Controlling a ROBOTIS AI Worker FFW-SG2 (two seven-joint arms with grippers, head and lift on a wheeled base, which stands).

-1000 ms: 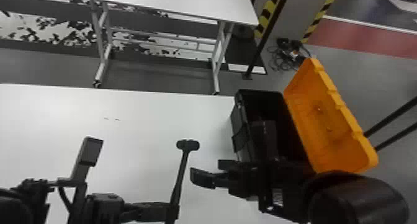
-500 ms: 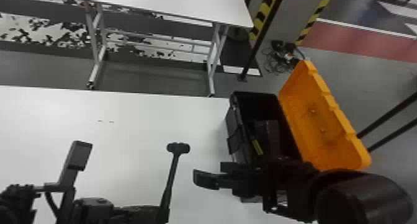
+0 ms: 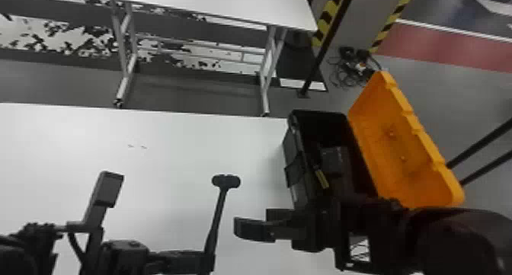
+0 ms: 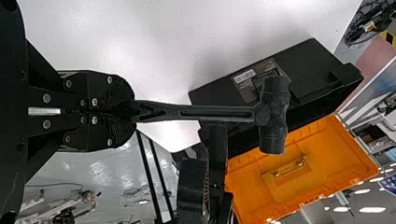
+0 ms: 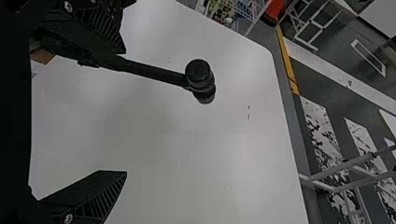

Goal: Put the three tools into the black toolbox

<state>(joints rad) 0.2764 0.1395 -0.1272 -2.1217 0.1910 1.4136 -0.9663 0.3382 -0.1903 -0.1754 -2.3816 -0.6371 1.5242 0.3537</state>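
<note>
In the head view my left gripper [image 3: 205, 257] is at the bottom, shut on the handle of a black hammer [image 3: 226, 181] whose head points toward the table's far side. The left wrist view shows the gripper [image 4: 133, 112] clamping the handle's end, with the hammer [image 4: 273, 114] sticking straight out. My right gripper [image 3: 253, 223] stands between hammer and toolbox, near the toolbox's near end; its fingers are spread with nothing between them in the right wrist view [image 5: 123, 112]. The black toolbox [image 3: 295, 167] is open; a dark grey object [image 3: 335, 160] and a yellow-marked item [image 3: 322, 178] are inside.
The toolbox's orange lid [image 3: 404, 148] leans open on its right side. The white table [image 3: 171, 148] stretches left of the toolbox. My right forearm covers the toolbox's near end. Another white table [image 3: 228, 3] stands beyond.
My right gripper has drawn back slightly toward the near side, and the yellow-marked item in the toolbox has come into view. The hammer, held in my left gripper, has shifted slightly left and nearer relative to the toolbox.
</note>
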